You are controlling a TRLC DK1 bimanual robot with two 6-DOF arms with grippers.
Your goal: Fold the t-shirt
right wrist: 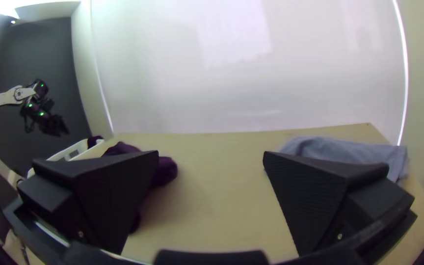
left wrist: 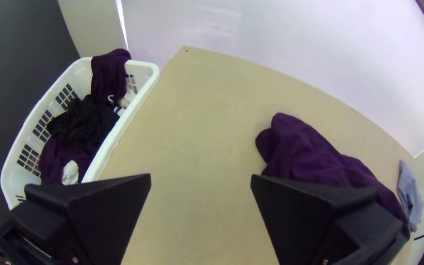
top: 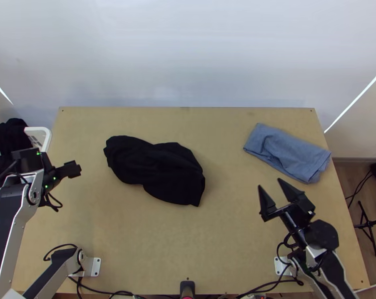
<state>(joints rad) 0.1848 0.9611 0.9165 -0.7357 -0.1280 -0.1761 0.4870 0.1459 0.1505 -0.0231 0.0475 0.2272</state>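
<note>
The light wooden counter (top: pixel 228 239) carries the dark t-shirt (top: pixel 155 169) near its middle, a little toward the left, lying bunched in an uneven, lengthwise heap. I can't make out a sleeve or the collar, and that looks like the main risk: a grip on whatever ridge is handy could pinch several layers, so lifting would drag up the whole wad rather than open it. If both arms pull on mismatched parts, the cloth could twist, and folding before it is spread would trap the creases inside. Beside the counter's left edge stands the white slatted basket (left wrist: pixel 128 117), with a black garment (left wrist: pixel 82 120) heaped in it and a dark purple piece (left wrist: pixel 109 73) draped over its far end. A low swing of the left arm might snag that overhang and pull it out. The blue-grey cloth (top: pixel 287 152) lies folded over in a flat bundle toward the right far corner; spreading the t-shirt too far that way could rumple it. The left gripper (left wrist: pixel 200 177), near the basket, has its jaws wide apart with nothing between them; the right gripper (top: pixel 270 184), over the right part, has its jaws well parted too, holding nothing. Smallest, a white scrap (left wrist: pixel 70 172) sits in the basket.
</note>
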